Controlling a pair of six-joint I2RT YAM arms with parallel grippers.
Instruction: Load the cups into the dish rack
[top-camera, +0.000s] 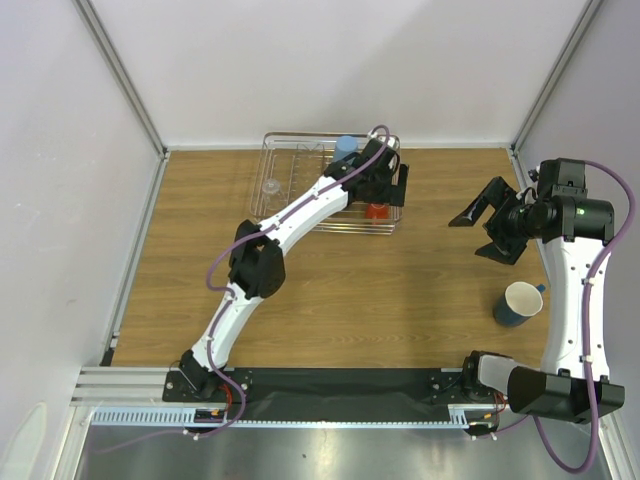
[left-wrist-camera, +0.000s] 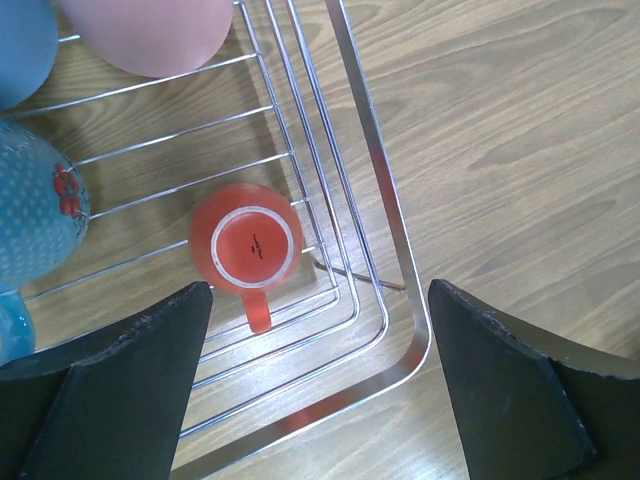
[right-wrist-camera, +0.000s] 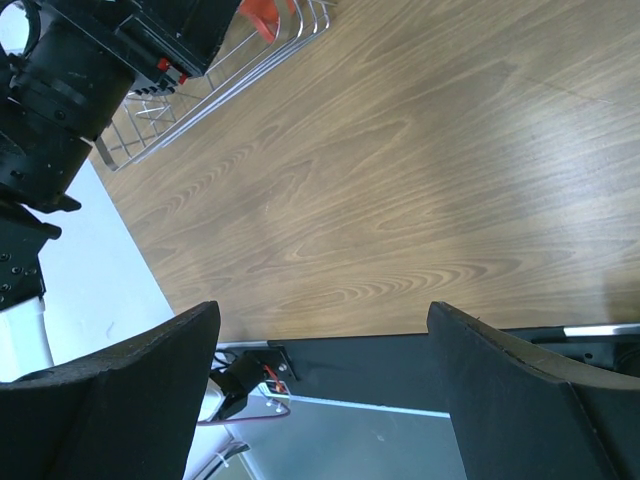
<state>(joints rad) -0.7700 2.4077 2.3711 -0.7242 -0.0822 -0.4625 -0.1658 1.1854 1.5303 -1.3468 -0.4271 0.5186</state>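
The dish rack (top-camera: 290, 170) stands at the back of the table; its rim (left-wrist-camera: 385, 190) curves between my left fingers. A small orange cup (left-wrist-camera: 246, 248) sits upside down in the rack's near right corner, also visible as the orange cup (top-camera: 376, 211) from above. Further in are a pink tumbler (left-wrist-camera: 150, 35), a light blue tumbler (top-camera: 346, 148) and a dotted blue cup (left-wrist-camera: 35, 210). A wire part (top-camera: 270, 186) stands at the rack's left. My left gripper (left-wrist-camera: 320, 380) hovers open over that corner, holding nothing. A dark blue mug (top-camera: 518, 303) stands on the table at the right. My right gripper (top-camera: 482, 232) is open and empty, behind the mug.
White walls enclose the wooden table (top-camera: 400, 290) on three sides. The left arm (top-camera: 260, 265) stretches diagonally from its base to the rack. A black strip and the arm bases (top-camera: 480, 385) line the near edge.
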